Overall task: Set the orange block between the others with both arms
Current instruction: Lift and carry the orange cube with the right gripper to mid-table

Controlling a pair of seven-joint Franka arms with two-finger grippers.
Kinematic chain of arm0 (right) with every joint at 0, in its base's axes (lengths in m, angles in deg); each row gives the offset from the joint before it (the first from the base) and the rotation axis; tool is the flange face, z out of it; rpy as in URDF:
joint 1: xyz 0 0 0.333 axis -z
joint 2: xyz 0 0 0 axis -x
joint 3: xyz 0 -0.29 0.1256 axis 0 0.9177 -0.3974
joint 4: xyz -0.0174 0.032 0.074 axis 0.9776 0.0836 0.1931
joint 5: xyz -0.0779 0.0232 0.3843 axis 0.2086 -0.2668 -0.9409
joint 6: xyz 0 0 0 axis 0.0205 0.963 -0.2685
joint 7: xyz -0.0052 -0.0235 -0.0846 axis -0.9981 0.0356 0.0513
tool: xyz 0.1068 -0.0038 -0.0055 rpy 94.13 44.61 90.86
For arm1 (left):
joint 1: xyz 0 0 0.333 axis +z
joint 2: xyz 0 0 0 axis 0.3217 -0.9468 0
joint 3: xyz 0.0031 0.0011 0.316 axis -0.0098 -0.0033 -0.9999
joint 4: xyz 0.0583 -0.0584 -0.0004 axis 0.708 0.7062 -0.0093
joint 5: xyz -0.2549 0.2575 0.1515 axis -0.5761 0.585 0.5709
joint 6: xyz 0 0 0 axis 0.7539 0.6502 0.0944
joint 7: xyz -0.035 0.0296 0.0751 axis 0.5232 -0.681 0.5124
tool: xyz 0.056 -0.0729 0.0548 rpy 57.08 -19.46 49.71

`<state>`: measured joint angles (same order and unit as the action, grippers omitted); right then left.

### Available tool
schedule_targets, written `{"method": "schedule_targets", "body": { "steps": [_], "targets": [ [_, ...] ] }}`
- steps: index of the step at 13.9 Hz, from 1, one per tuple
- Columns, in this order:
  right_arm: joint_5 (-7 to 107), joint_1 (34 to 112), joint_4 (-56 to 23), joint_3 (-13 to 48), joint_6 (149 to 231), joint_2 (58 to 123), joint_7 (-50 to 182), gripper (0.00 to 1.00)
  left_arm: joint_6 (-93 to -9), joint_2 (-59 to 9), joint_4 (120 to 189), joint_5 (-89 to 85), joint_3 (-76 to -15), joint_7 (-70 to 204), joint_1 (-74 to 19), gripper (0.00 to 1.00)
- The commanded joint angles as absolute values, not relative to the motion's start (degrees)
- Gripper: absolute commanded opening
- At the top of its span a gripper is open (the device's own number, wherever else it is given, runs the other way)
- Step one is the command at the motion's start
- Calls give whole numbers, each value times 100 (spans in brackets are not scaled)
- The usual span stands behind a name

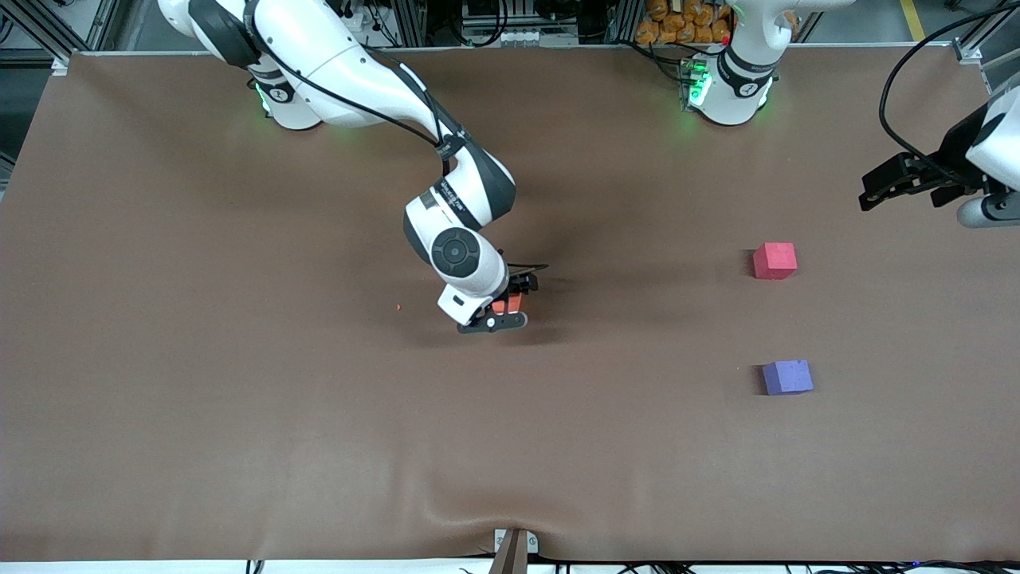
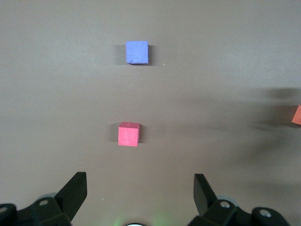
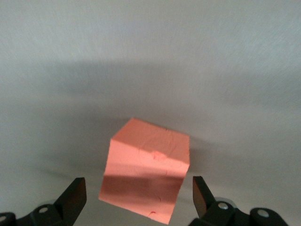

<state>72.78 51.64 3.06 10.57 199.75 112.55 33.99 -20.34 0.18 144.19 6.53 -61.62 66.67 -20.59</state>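
The orange block (image 1: 507,304) rests on the brown table near its middle, tilted askew between the fingers of my right gripper (image 1: 510,309). That gripper (image 3: 139,194) is open, with a gap on each side of the block (image 3: 146,174). The others lie toward the left arm's end: a pinkish-red cube (image 1: 774,261) and a purple cube (image 1: 787,377) nearer the front camera, a gap between them. My left gripper (image 1: 872,190) waits open in the air over that end of the table. Its wrist view shows the pinkish-red cube (image 2: 128,134), the purple cube (image 2: 137,52) and the orange block (image 2: 297,115) at the picture's edge; the gripper (image 2: 141,189) holds nothing.
A tiny red speck (image 1: 398,307) lies on the brown table cover (image 1: 239,399) beside the right gripper. A clamp (image 1: 514,550) sits at the front edge under a wrinkle in the cover. Orange items (image 1: 685,20) are stacked off the table by the left arm's base.
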Motion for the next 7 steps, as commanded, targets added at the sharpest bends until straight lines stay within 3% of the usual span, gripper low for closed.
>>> {"method": "schedule_targets", "body": {
  "steps": [1,7],
  "targets": [
    [7156,5483,269,1039,19754,10695,3367,100,-2113,-72,14413,769,-6112,6689,-2140,100],
    [7218,6659,269,1056,18709,9526,3402,100,-2236,-327,14334,690,-6103,6566,-2447,100]
  ]
}}
